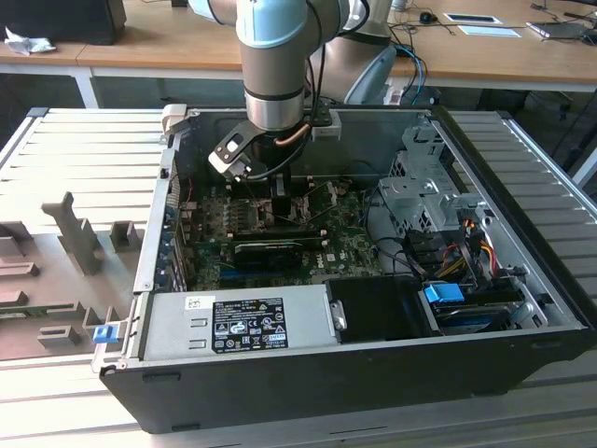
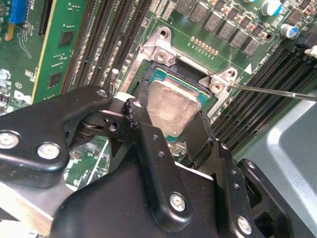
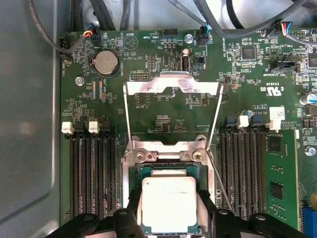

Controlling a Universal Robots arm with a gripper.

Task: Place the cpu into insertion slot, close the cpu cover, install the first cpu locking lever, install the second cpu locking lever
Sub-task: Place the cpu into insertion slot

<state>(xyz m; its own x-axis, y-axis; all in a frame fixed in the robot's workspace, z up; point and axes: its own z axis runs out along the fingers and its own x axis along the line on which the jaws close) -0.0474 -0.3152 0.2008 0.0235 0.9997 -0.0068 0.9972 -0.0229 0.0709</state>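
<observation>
Exterior view first: the arm point(image 1: 272, 56) reaches straight down into an open computer case point(image 1: 373, 383) lying on its side, and the gripper point(image 1: 280, 191) sits low over the green motherboard point(image 1: 347, 250), towards the far wall of the case. Nearer the camera, a grey power supply point(image 1: 238, 322) runs along the front edge of the case.

In the first wrist view the cpu point(image 3: 168, 203) is plain to see, a pale silver square with a thin green border. It lies within the insertion slot point(image 3: 132, 174), whose black rim shows on either side of it. The black fingers point(image 3: 134, 210) stand one at each of two opposite edges of the chip and press against them, so the gripper point(image 3: 168, 215) is clamped on the cpu. Whether the chip is fully seated I cannot tell. The cpu cover point(image 3: 148, 85) is swung open: its silver frame stands hinged up beyond the slot, and the board shows through its square cut-out. Memory slots point(image 3: 91, 168) flank the socket on both sides, and a round coin battery point(image 3: 106, 63) sits well beyond the cover.

The second wrist view looks across the gripper point(image 2: 171, 121) from behind (much of the frame is its black body). There the cpu point(image 2: 171, 106) lies between the fingers point(image 2: 143, 124), over the insertion slot point(image 2: 176, 63). A thin metal locking lever point(image 2: 272, 92) sticks out free from the socket's corner, not latched down.
</observation>
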